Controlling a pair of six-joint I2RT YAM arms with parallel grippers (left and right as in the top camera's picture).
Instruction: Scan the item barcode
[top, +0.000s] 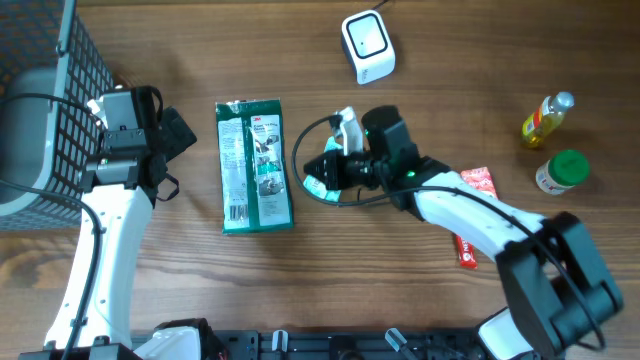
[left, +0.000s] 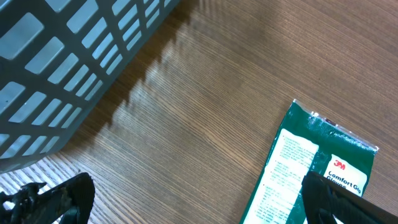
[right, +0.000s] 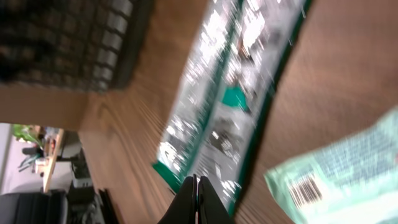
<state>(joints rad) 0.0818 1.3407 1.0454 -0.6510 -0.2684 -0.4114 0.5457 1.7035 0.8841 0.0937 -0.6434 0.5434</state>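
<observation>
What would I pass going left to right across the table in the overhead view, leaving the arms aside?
Mesh basket → green glove package → white scanner → red packet → yellow bottle. The green-capped jar overlaps the bottle's span, so it is not ordered.

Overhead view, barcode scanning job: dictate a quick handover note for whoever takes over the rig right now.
Left gripper: open, empty, between the basket and the green glove packet.
Right gripper: shut, nothing visible between its fingers, next to a pale mint packet whose barcode shows in the right wrist view.
Green glove packet: flat on the table, between the two arms.
White scanner: on the far side of the table, with no item in front of it.
Done: nothing picked up or presented yet.
Left: grasp the item and bring its barcode to the scanner.
</observation>
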